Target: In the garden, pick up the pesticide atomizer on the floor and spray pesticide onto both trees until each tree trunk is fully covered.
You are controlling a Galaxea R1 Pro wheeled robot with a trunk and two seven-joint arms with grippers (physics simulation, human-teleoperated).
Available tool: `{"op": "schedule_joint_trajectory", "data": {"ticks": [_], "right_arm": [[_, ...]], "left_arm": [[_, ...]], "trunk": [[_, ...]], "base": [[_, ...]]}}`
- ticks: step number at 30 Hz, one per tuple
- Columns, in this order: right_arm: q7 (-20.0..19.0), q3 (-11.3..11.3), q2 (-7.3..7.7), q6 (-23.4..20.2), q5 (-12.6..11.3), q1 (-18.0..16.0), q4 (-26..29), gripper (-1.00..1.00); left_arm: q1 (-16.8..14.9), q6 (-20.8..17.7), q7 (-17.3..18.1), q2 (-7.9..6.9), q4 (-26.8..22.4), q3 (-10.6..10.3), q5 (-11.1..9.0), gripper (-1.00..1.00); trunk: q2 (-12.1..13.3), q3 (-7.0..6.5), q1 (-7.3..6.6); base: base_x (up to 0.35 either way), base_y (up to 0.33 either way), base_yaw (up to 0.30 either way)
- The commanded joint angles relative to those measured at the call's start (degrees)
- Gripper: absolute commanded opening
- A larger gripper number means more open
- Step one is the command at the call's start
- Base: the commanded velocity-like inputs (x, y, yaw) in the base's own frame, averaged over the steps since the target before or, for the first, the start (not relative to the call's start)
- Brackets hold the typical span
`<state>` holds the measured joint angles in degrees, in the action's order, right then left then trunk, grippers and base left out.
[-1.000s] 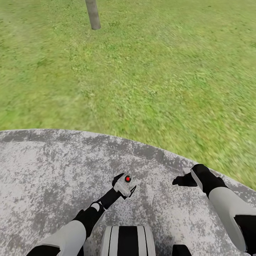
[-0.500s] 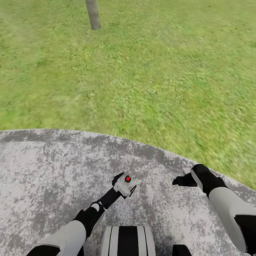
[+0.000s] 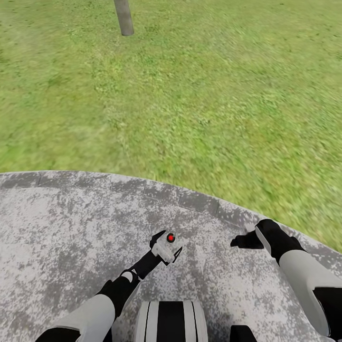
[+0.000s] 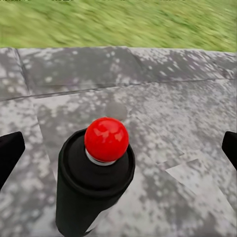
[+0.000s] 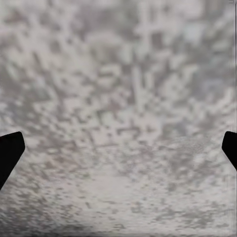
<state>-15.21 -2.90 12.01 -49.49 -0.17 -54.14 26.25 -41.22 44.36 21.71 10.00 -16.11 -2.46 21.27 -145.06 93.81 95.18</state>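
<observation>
in the head view the pesticide atomizer (image 3: 167, 245) is standing unheld before my left claw (image 3: 165, 247), out in front of my trunk and on the speckled grey paving (image 3: 57, 237), red dot up, so that i judge it is ready to be picked up; the sprayer is sitting right at the claw's tip, and the fingers are too small here for me to read their gap. the tree trunk (image 3: 124, 17) is standing well ahead of this claw and a little to its left, far out on the lawn (image 3: 213, 95) beyond the paving's curved edge, so spraying is not yet possible from here, in my judgement. my right claw (image 3: 244, 241) is hanging beside the left one, apart from it, over the paving, touching nothing that i can see. in the left wrist view the atomizer (image 4: 96, 185) is rising just before the camera, a dark cylinder capped by a red ball, while my two dark fingertips (image 4: 10, 153) are showing at the far edges, wide of it; they are not pressing it. in the right wrist view my right claw's fingertips (image 5: 10, 153) are spread wide, released, with bare paving (image 5: 118, 113) between them.
</observation>
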Motion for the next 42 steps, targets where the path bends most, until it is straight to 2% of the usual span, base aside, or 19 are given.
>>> {"op": "schedule_joint_trajectory", "data": {"ticks": [1,4,9,14,36,40,42], "right_arm": [[0.00,0.00,0.01,0.75,0.00,0.03,-0.01,1.00],[0.00,0.00,0.02,3.30,0.02,0.01,-0.04,1.00],[0.00,0.00,0.07,4.46,0.05,0.04,-0.06,1.00],[0.00,0.00,0.11,4.71,0.08,0.03,-0.06,1.00],[0.00,0.00,0.12,4.84,0.06,0.08,-0.06,1.00],[0.00,0.00,0.12,4.84,0.08,0.08,-0.06,1.00],[0.00,0.00,0.12,4.85,0.08,0.08,-0.06,1.00]], "left_arm": [[0.00,0.01,0.00,0.00,-0.02,0.00,0.00,1.00],[0.00,0.02,0.00,0.00,-0.12,0.00,-0.02,1.00],[0.00,0.01,0.00,0.00,-0.21,0.06,-0.07,1.00],[0.00,0.02,0.00,0.00,-0.25,0.03,-0.08,1.00],[0.00,0.03,-0.01,0.00,-0.49,0.24,-0.17,1.00],[0.00,0.03,-0.02,0.00,-0.50,0.26,-0.16,1.00],[0.00,0.03,-0.01,0.00,-0.50,0.26,-0.16,1.00]], "trunk": [[0.00,0.00,0.00],[0.00,0.00,0.00],[0.00,0.00,0.00],[-0.04,0.66,0.08],[-0.04,0.66,0.08],[-0.09,1.55,0.18],[-0.09,1.55,0.18]], "base": [[0.000,0.000,0.000],[0.000,0.000,0.000],[0.000,0.000,0.000],[0.000,0.000,0.000],[0.000,0.000,0.000],[0.000,0.000,0.000],[0.000,0.000,0.000]]}}
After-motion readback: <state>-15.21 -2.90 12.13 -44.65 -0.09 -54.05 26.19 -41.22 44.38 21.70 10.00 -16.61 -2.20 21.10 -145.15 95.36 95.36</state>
